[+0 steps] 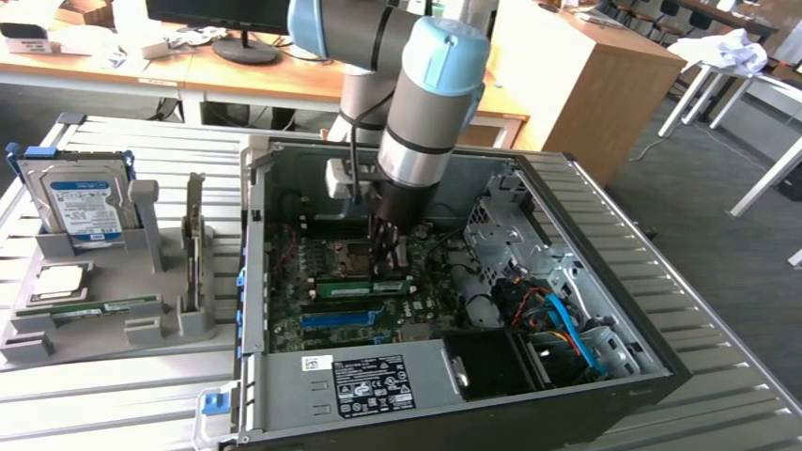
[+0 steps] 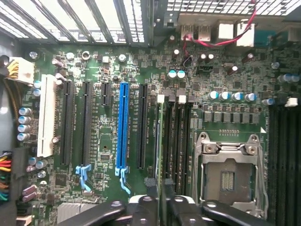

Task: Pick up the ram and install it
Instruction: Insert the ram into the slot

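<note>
**Gripper over a green stick seated on the motherboard**

In the wrist view the dark fingers sit just either side of the thin edge of the ram, which stands on edge in one of the dark memory slots. The fingers are closing on the stick. In the exterior view the gripper points straight down into the open computer case, its tip right above the ram, a long green strip lying across the middle of the motherboard.

Beside the memory slots is the empty processor socket with its metal frame. On the other side of the ram runs a blue expansion slot, then black slots and a white slot.

The case lies on a slatted metal table. Near the table's edge at the exterior view's left, a grey holder carries a hard drive, a square silver processor, another green stick and an upright card.
</note>
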Robot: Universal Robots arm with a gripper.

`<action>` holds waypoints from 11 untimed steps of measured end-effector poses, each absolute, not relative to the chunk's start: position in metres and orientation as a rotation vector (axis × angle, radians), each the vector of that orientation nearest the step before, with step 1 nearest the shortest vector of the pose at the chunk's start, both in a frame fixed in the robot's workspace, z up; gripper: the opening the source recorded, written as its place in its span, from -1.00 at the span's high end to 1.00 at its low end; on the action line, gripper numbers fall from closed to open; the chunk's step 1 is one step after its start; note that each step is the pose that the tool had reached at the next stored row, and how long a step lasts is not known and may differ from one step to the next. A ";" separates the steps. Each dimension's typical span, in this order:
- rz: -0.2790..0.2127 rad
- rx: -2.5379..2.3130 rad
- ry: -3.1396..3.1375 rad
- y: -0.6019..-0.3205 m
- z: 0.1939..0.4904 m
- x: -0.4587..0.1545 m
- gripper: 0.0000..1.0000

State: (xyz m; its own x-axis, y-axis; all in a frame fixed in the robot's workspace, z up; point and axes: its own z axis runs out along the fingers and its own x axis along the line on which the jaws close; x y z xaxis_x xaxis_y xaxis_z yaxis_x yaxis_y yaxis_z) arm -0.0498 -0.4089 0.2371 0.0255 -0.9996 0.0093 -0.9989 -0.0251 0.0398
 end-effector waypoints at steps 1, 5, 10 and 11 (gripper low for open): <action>-0.033 2.224 -2.169 -0.409 0.239 -0.050 0.75; -0.035 2.223 -2.168 -0.409 0.240 -0.046 0.80; -0.044 2.219 -2.163 -0.409 0.240 -0.026 0.80; -0.046 2.218 -2.163 -0.409 0.240 -0.022 0.80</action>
State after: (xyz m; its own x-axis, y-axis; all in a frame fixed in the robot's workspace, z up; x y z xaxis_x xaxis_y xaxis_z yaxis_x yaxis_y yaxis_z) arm -0.0223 -0.4091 0.2404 0.0255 -0.9996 0.0090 -0.9984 -0.0250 0.0515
